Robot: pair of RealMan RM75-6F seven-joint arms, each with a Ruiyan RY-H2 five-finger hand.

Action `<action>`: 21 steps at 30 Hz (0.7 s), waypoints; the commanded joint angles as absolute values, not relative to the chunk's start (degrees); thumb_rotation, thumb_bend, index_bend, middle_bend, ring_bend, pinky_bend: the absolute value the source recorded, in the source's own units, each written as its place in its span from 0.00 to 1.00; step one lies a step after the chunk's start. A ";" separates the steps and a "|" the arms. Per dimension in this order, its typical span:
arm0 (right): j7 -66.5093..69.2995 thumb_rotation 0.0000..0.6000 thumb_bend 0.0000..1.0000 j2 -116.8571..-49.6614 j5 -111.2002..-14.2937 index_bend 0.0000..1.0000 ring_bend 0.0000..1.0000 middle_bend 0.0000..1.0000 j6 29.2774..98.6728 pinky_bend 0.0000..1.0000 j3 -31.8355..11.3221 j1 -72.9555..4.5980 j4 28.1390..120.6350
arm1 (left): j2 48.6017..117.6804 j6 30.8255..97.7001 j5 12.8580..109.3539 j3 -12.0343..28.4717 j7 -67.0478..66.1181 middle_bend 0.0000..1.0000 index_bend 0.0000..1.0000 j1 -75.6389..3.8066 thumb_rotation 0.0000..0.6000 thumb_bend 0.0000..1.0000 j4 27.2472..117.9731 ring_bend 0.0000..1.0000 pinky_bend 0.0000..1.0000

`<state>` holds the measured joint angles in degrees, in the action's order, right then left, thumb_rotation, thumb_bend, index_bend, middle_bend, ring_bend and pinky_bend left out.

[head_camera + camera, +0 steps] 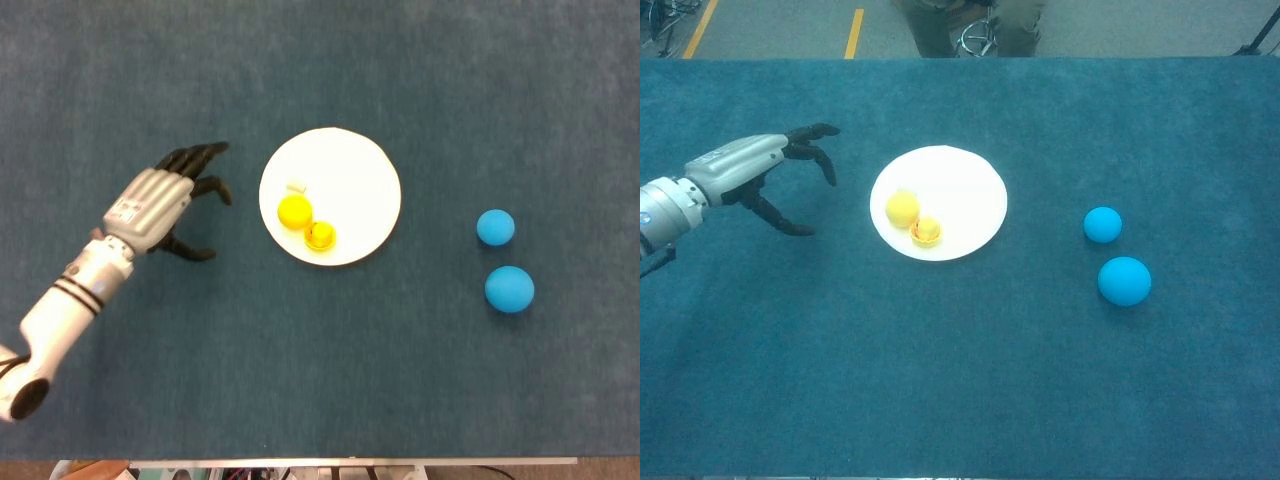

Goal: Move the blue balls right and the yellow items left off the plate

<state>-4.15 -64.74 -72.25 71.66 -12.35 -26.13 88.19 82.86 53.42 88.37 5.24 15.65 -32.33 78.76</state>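
- The worktop [300, 380] is covered in dark blue-green cloth, and a round white plate [355, 170] lies near its middle.
- Two yellow items lie on the left half of the plate: a plain yellow ball [294, 211] and, touching it on the lower right, a smaller yellow-orange piece [320, 236] whose make I cannot tell.
- In the chest view the same pair shows as the yellow ball [902, 208] with the yellow-orange piece [926, 231] beside it on the plate [965, 190].
- A small white scrap [295, 186] lies on the plate just above the yellow ball.
- Two blue balls rest on the worktop well to the right of the plate, off it: a smaller blue ball [495, 227] and a larger blue ball [509, 289] just below it, close together but apart.
- The chest view shows them the same way, the smaller blue ball [1102, 224] above the larger blue ball [1124, 280].
- The left hand [160, 205] hangs over the worktop just left of the plate, clear of its rim.
- Its dark fingers [200, 155] are spread and point toward the plate, the thumb set apart below; they hold nothing.
- From the chest view the left hand [755, 170] shows the same spread, its fingers [815, 132] curved downward.
- The right hand shows in neither view.
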 commanded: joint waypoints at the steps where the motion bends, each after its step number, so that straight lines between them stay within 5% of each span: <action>1: -3.62 1.00 0.00 -65.09 -72.49 0.31 0.02 0.16 71.75 0.04 -12.33 -25.91 87.72 | 84.66 53.27 86.86 6.31 15.48 0.00 0.38 -33.50 1.00 0.01 77.31 0.00 0.08; 21: 0.62 1.00 0.00 -66.16 -73.86 0.31 0.02 0.16 73.66 0.04 -13.48 -24.45 85.33 | 91.22 51.79 81.18 7.83 13.41 0.00 0.40 -37.40 1.00 0.01 76.95 0.00 0.08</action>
